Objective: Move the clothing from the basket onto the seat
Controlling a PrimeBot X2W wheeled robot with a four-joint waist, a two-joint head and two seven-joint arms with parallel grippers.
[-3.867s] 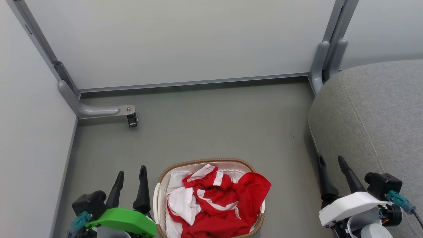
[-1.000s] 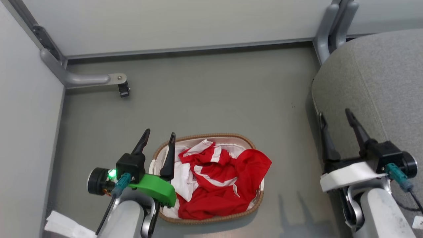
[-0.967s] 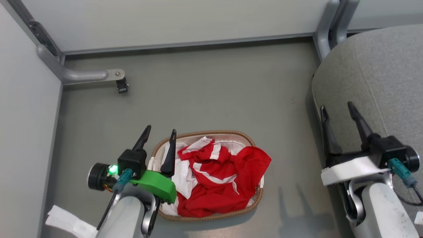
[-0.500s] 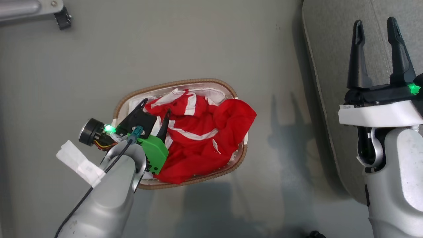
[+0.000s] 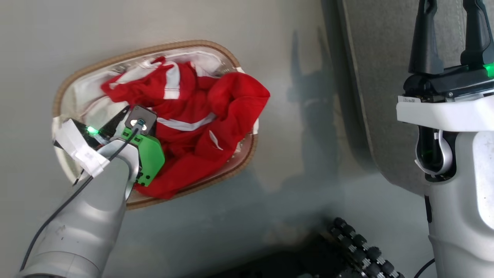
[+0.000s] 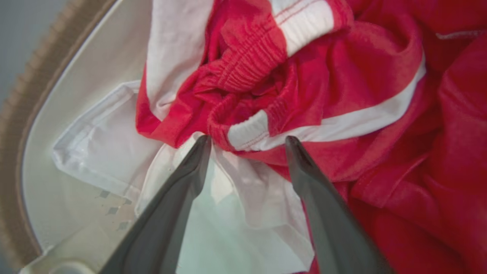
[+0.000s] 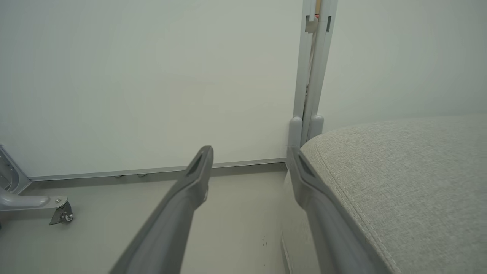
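Left gripper (image 6: 248, 140), jaws spread, is hovering inside the oval cream plastic basket (image 5: 154, 45); the red-and-white clothing (image 6: 342, 95) is looking soft, light, pinchable at its bunched elastic band (image 6: 247, 130).

Inside the basket (image 5: 154, 47), heaped clothing (image 6: 342, 76) crowds the left claw (image 6: 247, 140) on one side, leaving only bare liner (image 6: 102, 144) and basket wall on the other. Open floor (image 5: 297, 166) separates basket from seat (image 5: 378, 96). Ahead of the right claw (image 7: 250, 152), a partition post (image 7: 310, 76) stands at the seat's corner.
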